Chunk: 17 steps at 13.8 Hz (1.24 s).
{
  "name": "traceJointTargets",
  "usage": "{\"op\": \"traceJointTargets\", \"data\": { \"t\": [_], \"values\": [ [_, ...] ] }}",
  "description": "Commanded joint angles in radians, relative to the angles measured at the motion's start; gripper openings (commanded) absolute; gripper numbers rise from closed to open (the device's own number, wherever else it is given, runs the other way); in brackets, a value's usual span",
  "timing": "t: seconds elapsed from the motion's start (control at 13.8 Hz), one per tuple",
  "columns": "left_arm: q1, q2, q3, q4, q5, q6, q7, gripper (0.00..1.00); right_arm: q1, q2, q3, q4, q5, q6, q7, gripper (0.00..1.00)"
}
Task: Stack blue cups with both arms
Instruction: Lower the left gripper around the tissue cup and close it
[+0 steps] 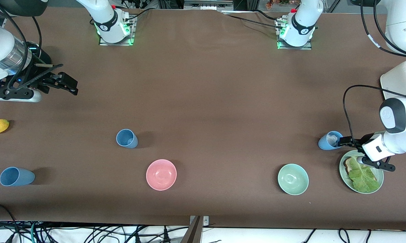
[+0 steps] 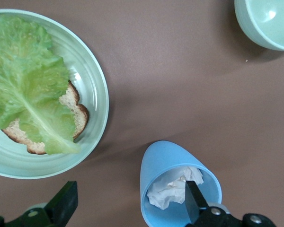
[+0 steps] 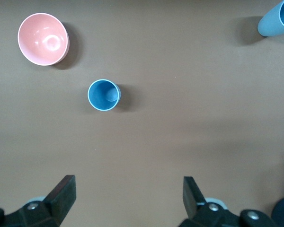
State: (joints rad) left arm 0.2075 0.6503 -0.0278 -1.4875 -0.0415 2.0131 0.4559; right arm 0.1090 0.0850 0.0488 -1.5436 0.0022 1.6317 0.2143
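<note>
Reach step: the left gripper, released, has one finger above the paper-stuffed blue cup beside the lettuce plate; next, clamp its rim. The right gripper waits, released.

I saw a long brown table filling nearly the whole front view, matte and evenly lit from above, with soft shadows. Along its near edge ran a white strip strewn with black cables. Green lights glowed at the table's top edge.
</note>
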Motion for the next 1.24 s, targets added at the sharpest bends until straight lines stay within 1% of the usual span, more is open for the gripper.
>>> {"op": "traceJointTargets", "data": {
  "t": [0.0,0.15,0.29,0.51,0.65,0.87,1.16],
  "values": [
    [-0.014,-0.067,0.003,-0.091,-0.011,0.038,0.020,1.00,-0.002,-0.002,0.003,0.007,-0.008,-0.010,-0.004,1.00],
    [-0.016,-0.107,0.003,-0.178,-0.011,0.122,0.020,1.00,-0.003,-0.002,0.003,0.007,-0.008,-0.010,-0.004,1.00],
    [-0.017,-0.123,0.020,-0.195,-0.009,0.127,0.023,1.00,-0.005,-0.002,0.003,0.007,-0.007,-0.010,-0.004,1.00],
    [-0.040,-0.194,0.038,-0.276,-0.009,0.133,0.023,1.00,-0.005,-0.002,0.003,0.007,-0.007,-0.010,-0.003,1.00],
    [-0.071,-0.225,0.072,-0.324,-0.011,0.162,0.024,1.00,-0.005,-0.002,0.003,0.007,-0.007,-0.010,-0.003,1.00],
    [-0.076,-0.230,0.081,-0.404,-0.011,0.306,0.085,1.00,-0.005,-0.002,0.003,0.007,-0.007,-0.010,-0.003,1.00],
    [-0.076,-0.224,0.098,-0.433,-0.069,0.346,0.130,1.00,-0.005,-0.002,0.003,0.007,-0.007,-0.010,-0.003,1.00]
  ]
}}
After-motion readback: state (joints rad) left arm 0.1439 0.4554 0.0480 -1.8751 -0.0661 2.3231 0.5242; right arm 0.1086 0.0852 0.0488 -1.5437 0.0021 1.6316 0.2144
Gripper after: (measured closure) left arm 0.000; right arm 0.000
